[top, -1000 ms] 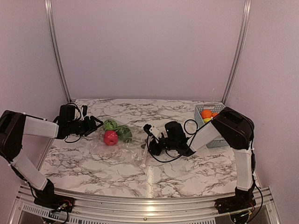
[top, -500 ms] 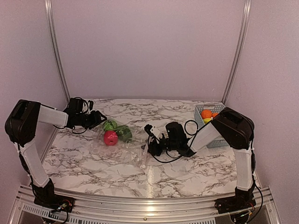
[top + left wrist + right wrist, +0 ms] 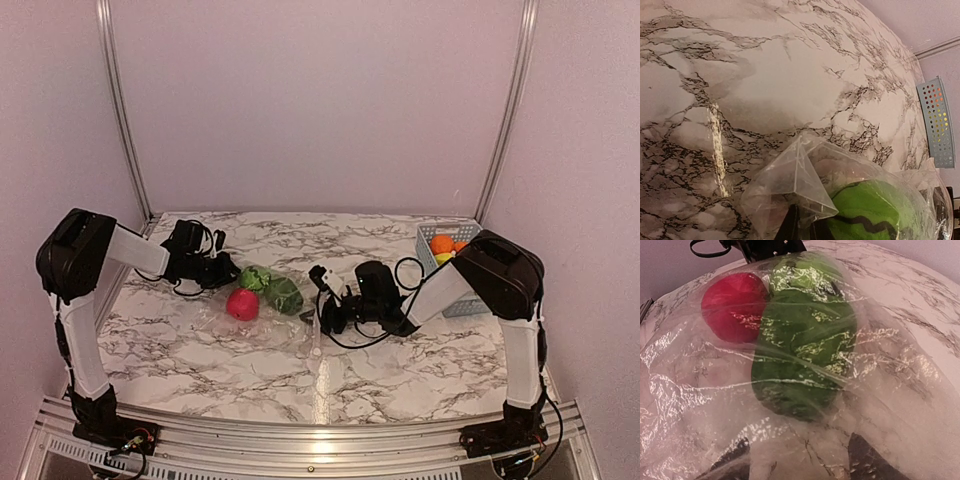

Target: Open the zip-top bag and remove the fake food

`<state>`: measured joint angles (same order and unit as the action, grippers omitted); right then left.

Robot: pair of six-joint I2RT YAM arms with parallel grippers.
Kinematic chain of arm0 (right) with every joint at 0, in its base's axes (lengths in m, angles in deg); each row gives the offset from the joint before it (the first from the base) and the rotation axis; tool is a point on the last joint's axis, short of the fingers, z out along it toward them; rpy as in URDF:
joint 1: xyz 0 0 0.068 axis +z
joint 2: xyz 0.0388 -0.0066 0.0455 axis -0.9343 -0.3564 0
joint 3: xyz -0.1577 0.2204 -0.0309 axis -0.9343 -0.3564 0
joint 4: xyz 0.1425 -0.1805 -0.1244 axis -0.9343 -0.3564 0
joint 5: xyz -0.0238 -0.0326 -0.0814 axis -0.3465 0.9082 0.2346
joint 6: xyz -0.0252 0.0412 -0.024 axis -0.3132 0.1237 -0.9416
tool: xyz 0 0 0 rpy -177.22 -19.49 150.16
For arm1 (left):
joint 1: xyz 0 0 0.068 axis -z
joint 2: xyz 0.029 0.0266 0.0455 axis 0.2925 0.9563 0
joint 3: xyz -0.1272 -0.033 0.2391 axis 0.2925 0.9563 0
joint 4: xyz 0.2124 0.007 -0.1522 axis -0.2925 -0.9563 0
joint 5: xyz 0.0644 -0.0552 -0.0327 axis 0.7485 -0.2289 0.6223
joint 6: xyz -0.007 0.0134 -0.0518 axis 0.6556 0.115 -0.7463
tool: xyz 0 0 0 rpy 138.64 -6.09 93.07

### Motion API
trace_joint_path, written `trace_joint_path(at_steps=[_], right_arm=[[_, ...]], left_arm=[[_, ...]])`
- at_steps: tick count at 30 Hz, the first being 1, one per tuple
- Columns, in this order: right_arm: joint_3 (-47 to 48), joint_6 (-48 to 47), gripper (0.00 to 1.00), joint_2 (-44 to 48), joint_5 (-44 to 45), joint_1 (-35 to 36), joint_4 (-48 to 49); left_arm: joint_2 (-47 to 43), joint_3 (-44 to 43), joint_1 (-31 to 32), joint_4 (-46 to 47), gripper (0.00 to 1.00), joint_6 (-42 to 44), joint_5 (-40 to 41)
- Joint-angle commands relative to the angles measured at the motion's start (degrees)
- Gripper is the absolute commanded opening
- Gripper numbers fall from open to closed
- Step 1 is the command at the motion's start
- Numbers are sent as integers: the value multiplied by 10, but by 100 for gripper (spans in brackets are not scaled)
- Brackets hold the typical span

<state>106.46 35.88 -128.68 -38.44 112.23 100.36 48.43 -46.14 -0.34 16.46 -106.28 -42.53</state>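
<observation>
Tabletop (image 3: 400, 370): white marble, dark grey veining. Zip-top bag (image 3: 215, 320): clear. Red piece (image 3: 242, 304); green pieces (image 3: 283, 295), one dark-striped. Basket (image 3: 424, 240), far-right corner: light blue, holding orange pieces (image 3: 442, 243).

table (image 3: 400, 370): white marble pattern with dark grey veins, glossy, a bright streak of light near the front middle
zip-top bag (image 3: 270, 325): clear and crumpled, lying flat on the left-middle part of the table
basket (image 3: 426, 243): light blue, round holes in its wall, standing at the far right corner, well apart from the zip-top bag
</observation>
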Motion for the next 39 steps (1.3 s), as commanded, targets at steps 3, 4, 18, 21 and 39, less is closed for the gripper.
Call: trace_joint_path(at_steps=[3, 4, 18, 21, 39], right_arm=[[13, 1, 67, -14, -8, -1, 10], [14, 1, 68, -15, -9, -1, 11], [43, -12, 65, -26, -5, 16, 7], [35, -14, 53, -14, -4, 17, 5], [-116, -17, 41, 146, 42, 11, -60]], left_arm=[[14, 24, 36, -5, 6, 14, -7], [14, 28, 42, -5, 6, 14, -6], [16, 64, 78, 37, 0, -15, -21], [6, 70, 72, 36, 0, -26, -16], [-95, 138, -42, 34, 0, -54, 45]])
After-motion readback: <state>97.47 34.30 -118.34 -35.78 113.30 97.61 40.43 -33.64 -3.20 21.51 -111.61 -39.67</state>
